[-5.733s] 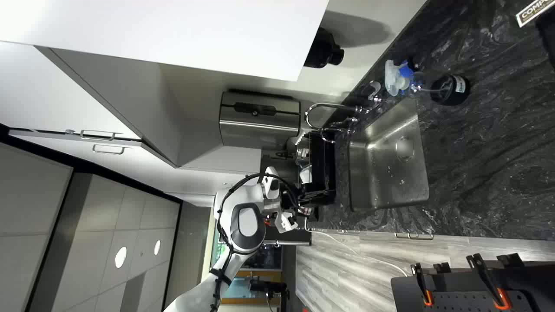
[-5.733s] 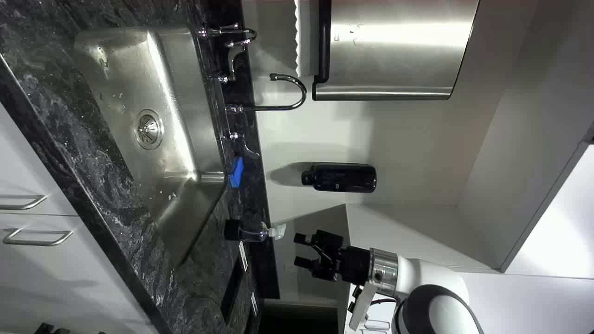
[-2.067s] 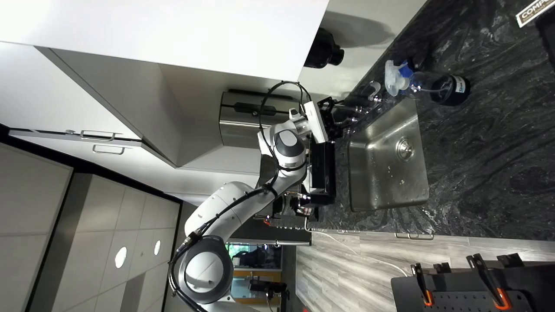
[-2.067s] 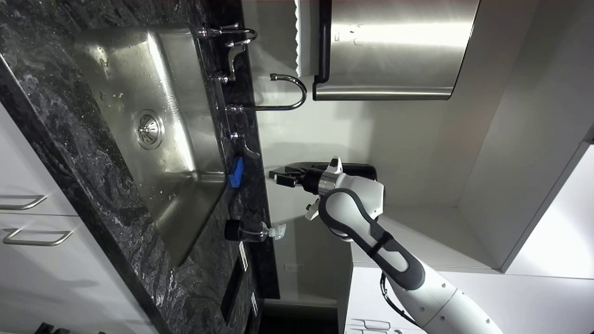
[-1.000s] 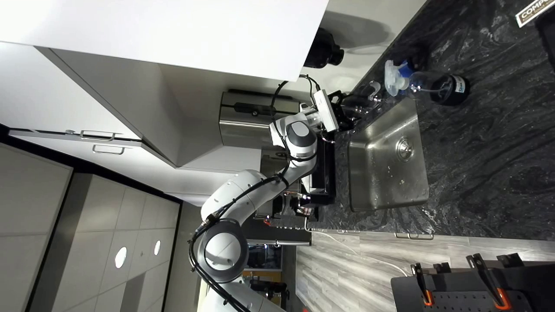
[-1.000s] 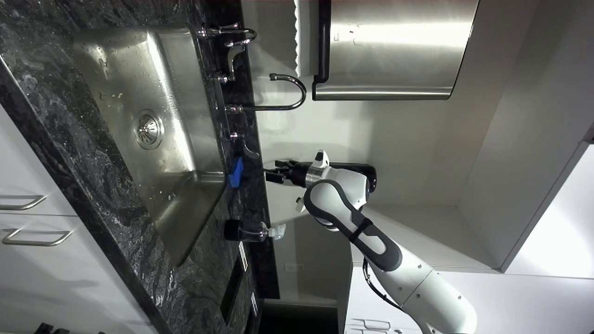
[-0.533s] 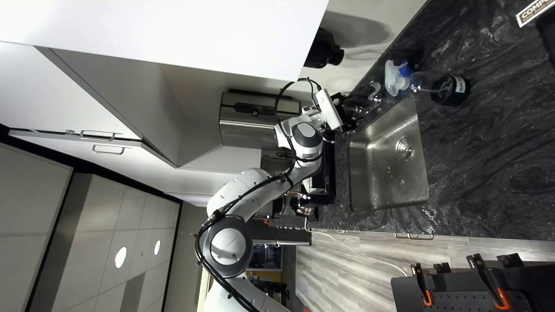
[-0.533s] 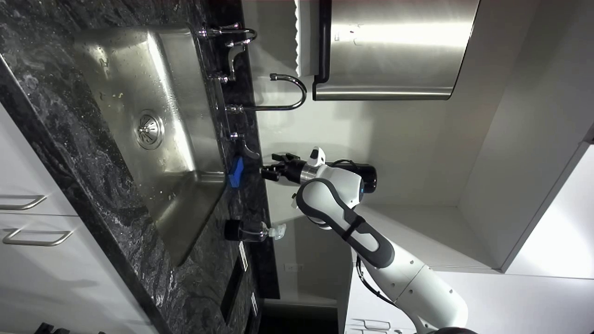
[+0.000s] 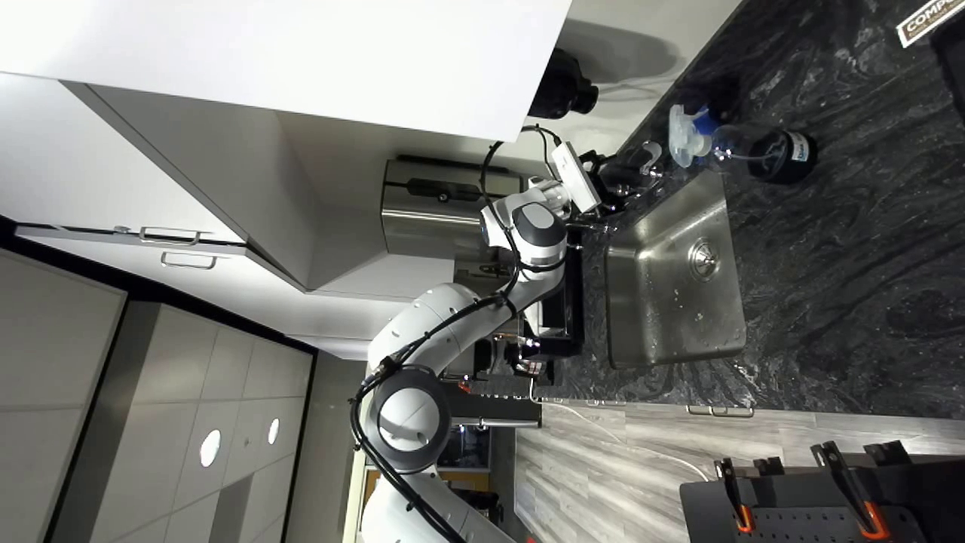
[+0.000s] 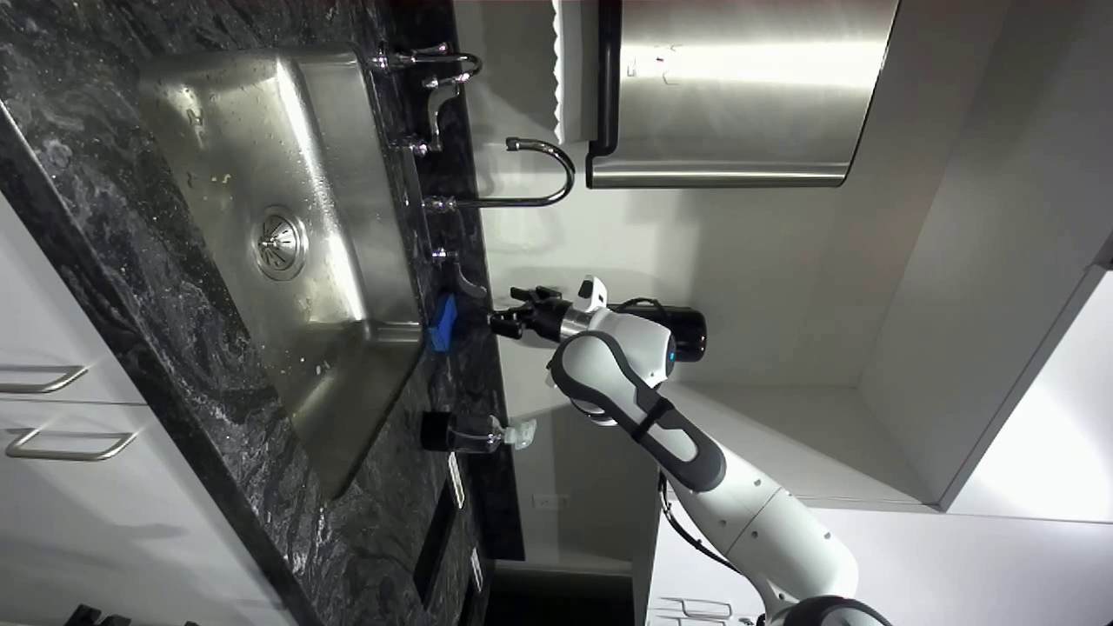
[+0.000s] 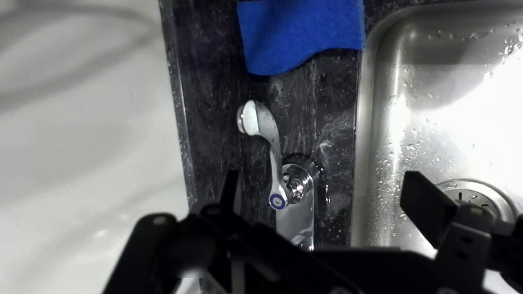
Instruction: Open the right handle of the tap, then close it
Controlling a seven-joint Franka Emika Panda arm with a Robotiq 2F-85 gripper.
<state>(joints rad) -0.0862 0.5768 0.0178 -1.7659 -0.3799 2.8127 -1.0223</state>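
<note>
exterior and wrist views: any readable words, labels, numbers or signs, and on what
"COMPO", cut off at edge, on white sign; smaller line unreadable
Spray bottle label: too blurred
Towel dispenser marks: too small
Other white strip: too small
Blue-ringed cap on tap handle: nothing readable

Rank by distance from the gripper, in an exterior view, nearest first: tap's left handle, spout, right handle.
1. Right handle: just ahead of the open gripper.
2. Spout: between the handles.
3. Left handle: beyond the spout.
</note>
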